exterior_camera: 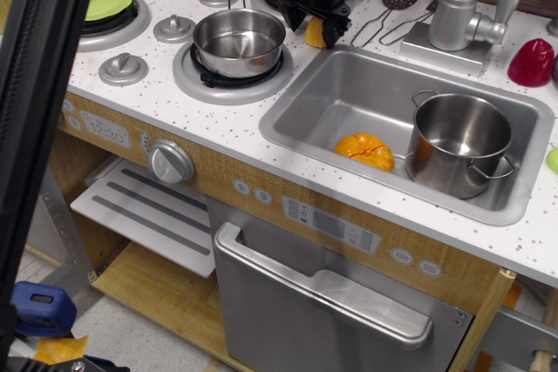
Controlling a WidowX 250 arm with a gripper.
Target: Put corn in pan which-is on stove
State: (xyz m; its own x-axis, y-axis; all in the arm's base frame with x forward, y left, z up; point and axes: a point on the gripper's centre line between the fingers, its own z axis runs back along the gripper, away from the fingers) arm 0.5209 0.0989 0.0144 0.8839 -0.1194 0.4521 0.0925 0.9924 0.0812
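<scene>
End effector (314, 27) is closing around corn (315, 32), which is sitting btwn its fingers; can't tell if it's off the bench (244, 119) yet. Pan (239, 42) is waiting empty on stove (131, 71), just left. Grasp underway; lift, carry, drop remaining.

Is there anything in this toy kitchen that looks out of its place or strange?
Only mildly: an orange pumpkin-like toy lies in the sink beside a steel pot, not on the stove. Nothing looks spilled or broken.
</scene>
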